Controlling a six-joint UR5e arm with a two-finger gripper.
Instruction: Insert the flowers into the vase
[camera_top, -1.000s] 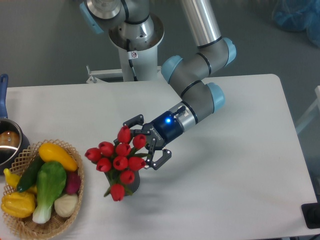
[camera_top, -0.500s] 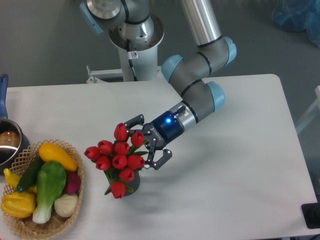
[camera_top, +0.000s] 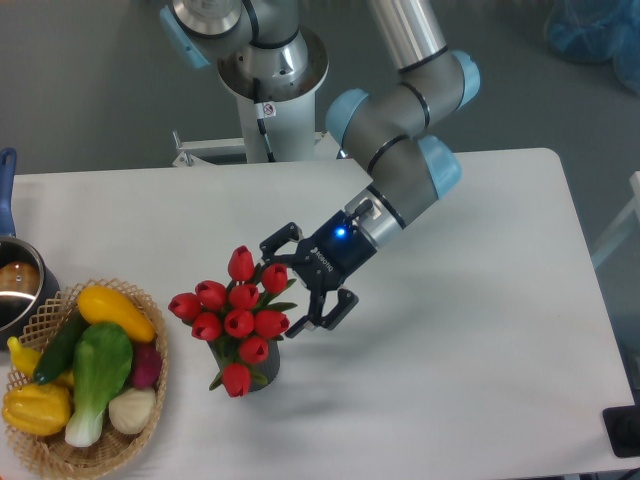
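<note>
flowers (camera_top: 236, 318) standing in vase (camera_top: 262, 372), vase mostly hidden | pincer (camera_top: 296, 283) spread wide, beside the blooms, seemingly clear | table (camera_top: 450, 350)

Ten red tulip buds (camera_top: 238, 320) stand in one dark vase (camera_top: 266, 369). One wicker basket (camera_top: 152, 400) holds about six vegetables (camera_top: 100, 365). One metal pot (camera_top: 15, 283) sits at the left edge. One robot arm (camera_top: 405, 150) carries one gripper (camera_top: 303, 279).
</note>
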